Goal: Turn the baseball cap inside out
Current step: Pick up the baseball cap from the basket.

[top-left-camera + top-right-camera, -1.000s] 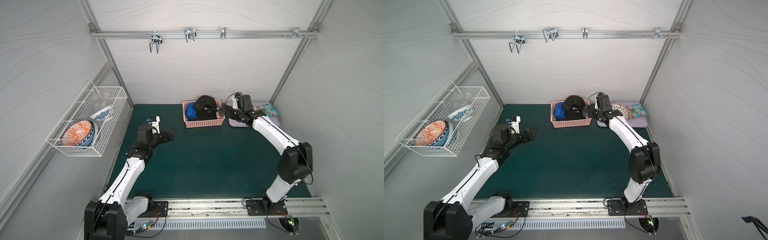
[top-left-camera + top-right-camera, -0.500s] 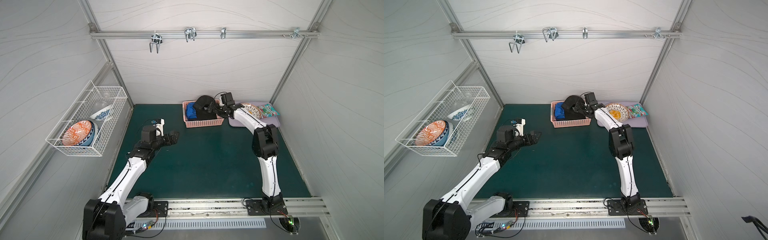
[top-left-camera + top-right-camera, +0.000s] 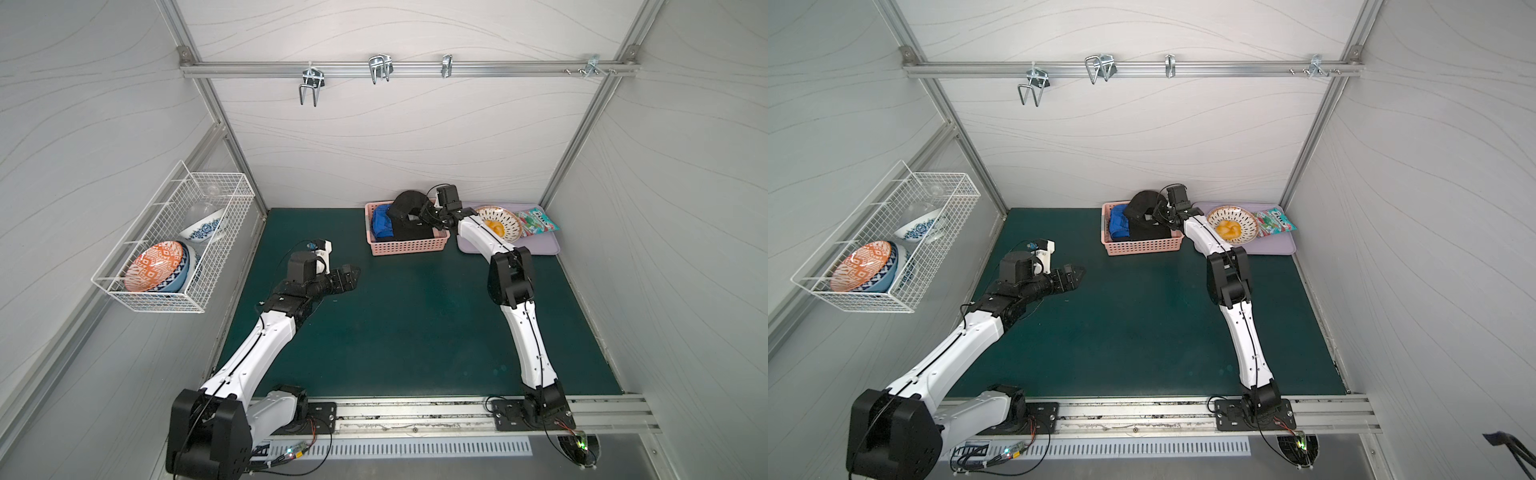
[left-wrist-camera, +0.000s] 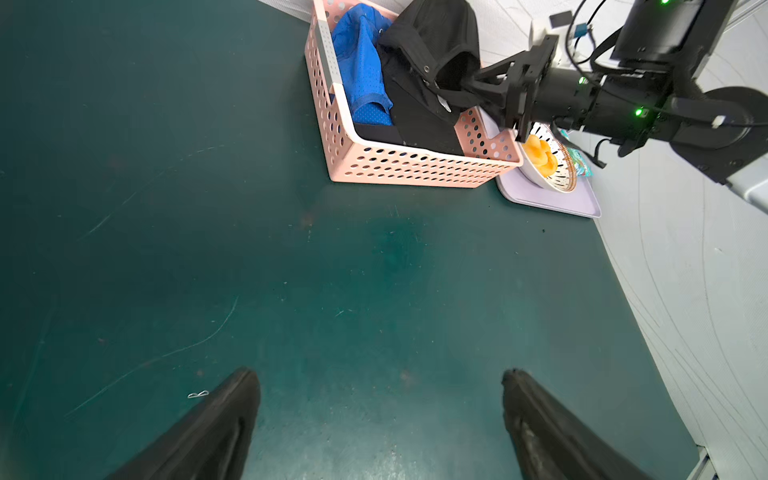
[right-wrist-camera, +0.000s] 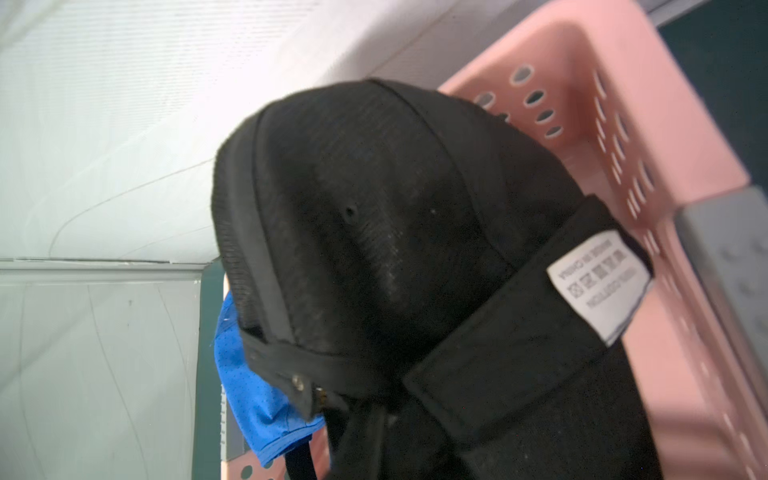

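Note:
The black baseball cap [image 3: 409, 203] [image 3: 1142, 204] sits up in a pink basket [image 3: 409, 248] at the back of the green mat, its dark lining and white label facing the right wrist view [image 5: 374, 208]. My right gripper [image 3: 423, 212] [image 3: 1157, 213] reaches into the basket from the right, shut on the cap's lower back edge; in the left wrist view its fingers [image 4: 478, 85] meet at the cap [image 4: 432, 45]. My left gripper [image 3: 353, 272] [image 3: 1077, 272] [image 4: 380, 374] hangs open over bare mat at the left, with nothing between its fingers.
A blue garment [image 3: 382, 220] lies in the basket beside the cap. Right of the basket, a purple tray [image 3: 540, 247] holds a bowl of orange pieces [image 3: 498, 224] and a snack bag [image 3: 536, 222]. A wire basket of bowls [image 3: 174, 249] hangs on the left wall.
My right gripper has swung left from above the tray to the cap and shut on it. My left arm has moved a little forward over the mat, still open.

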Available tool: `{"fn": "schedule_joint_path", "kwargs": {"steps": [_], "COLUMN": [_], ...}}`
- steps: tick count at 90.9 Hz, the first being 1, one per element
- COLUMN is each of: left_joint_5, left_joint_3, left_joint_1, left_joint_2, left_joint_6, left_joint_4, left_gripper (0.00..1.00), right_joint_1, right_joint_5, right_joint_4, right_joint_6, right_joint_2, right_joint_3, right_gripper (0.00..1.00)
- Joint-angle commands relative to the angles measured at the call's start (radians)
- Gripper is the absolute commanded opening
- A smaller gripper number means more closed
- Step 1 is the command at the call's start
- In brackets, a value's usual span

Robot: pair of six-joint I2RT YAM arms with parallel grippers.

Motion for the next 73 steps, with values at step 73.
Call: {"fn": "schedule_joint_path", "kwargs": {"steps": [73], "left_joint_5": [-0.11], "left_joint_3": [0.371], "left_joint_1": [-0.322], "left_joint_2": [-0.036], "left_joint_6": [0.309], "left_joint_4": [0.057], "left_gripper": [1.0], "right_joint_1": [0.077], "right_joint_5": [-0.01], "right_joint_4": [-0.175], "right_joint_6": [-0.27], "right_joint_2": [-0.904], "right_joint_3": [-0.411], "right_gripper": [0.0]}}
